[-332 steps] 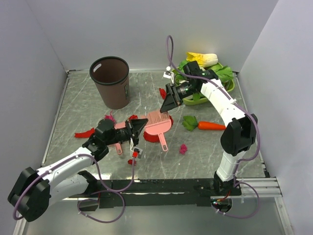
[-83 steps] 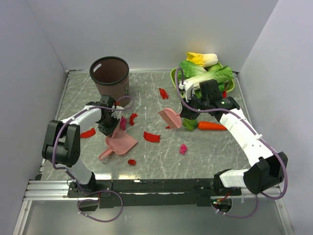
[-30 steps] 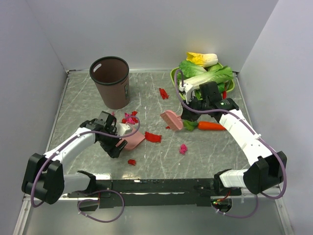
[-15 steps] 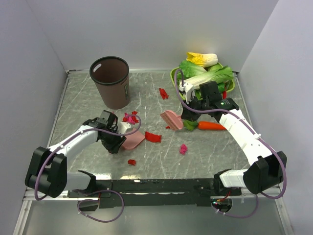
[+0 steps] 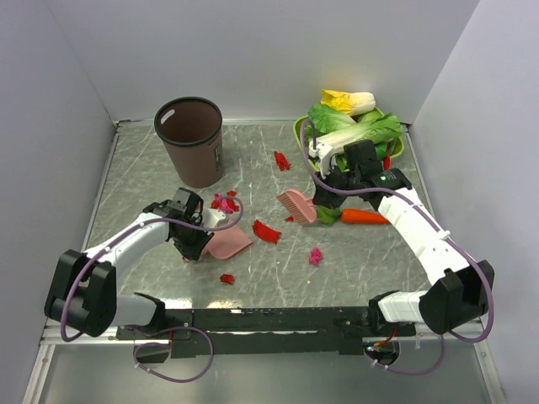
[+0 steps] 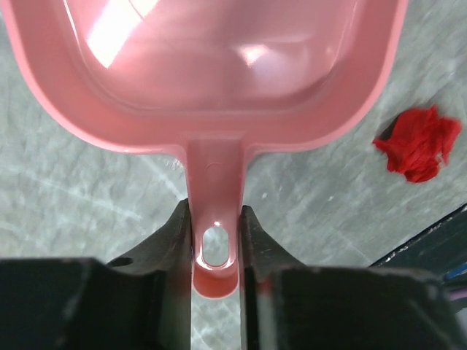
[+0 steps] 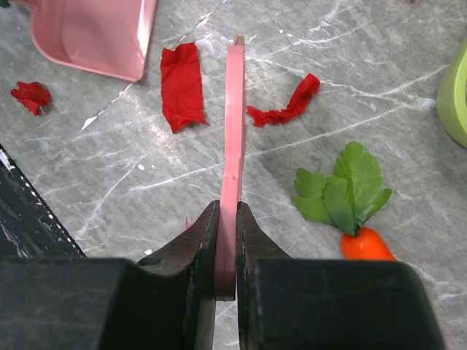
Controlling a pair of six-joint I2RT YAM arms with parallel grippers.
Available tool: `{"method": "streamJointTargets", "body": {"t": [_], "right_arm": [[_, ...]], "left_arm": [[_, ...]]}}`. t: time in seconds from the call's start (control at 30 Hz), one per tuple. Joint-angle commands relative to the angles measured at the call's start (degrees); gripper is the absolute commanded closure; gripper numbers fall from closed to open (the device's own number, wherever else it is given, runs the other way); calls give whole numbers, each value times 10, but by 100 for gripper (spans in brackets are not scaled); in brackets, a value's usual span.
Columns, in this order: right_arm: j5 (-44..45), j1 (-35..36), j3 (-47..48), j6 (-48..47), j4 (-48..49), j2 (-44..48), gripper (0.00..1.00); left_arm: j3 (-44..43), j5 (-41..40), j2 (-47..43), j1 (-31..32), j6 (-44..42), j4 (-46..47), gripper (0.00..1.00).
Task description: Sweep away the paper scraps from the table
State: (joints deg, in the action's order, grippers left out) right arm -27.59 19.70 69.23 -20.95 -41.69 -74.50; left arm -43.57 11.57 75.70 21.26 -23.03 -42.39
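Observation:
My left gripper (image 5: 195,245) (image 6: 215,219) is shut on the handle of the pink dustpan (image 5: 228,242) (image 6: 211,65), which lies flat on the table (image 5: 135,181). Paper scraps lie scattered: a magenta and red cluster (image 5: 224,203) just behind the pan, a red piece (image 5: 266,231) (image 7: 182,84) to its right, a small red one (image 5: 226,278) (image 6: 417,142) in front, a magenta one (image 5: 316,255), and a red one (image 5: 281,160) further back. My right gripper (image 5: 327,186) (image 7: 227,219) is shut on a pink brush (image 5: 296,205) (image 7: 233,131), held above a red strip (image 7: 284,107).
A brown waste bin (image 5: 191,139) stands at the back left. A carrot (image 5: 364,216) (image 7: 365,244) lies right of the brush, under my right arm. A green bowl (image 5: 396,150) of leafy vegetables sits at the back right. Pale walls enclose the table.
My left gripper has come onto the dustpan's handle and closed on it. The right arm and brush have moved to the right and lower.

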Motion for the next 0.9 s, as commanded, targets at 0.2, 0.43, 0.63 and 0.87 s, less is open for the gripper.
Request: {"method": "streamJointTargets", "body": {"t": [0.2, 0.43, 0.63, 0.87], "right_arm": [[32, 0, 45, -64, -51, 43, 100], [113, 33, 66, -41, -150, 38, 100], [-60, 33, 57, -120, -231, 64, 100], [-164, 67, 132, -125, -234, -31, 100]], "left_arm": [[-45, -57, -94, -2, -139, -150, 99], [-42, -111, -158, -3, -314, -275, 99], [-35, -127, -147, -21, -318, -285, 99], [-83, -136, -120, -191, -327, -219, 99]]}}
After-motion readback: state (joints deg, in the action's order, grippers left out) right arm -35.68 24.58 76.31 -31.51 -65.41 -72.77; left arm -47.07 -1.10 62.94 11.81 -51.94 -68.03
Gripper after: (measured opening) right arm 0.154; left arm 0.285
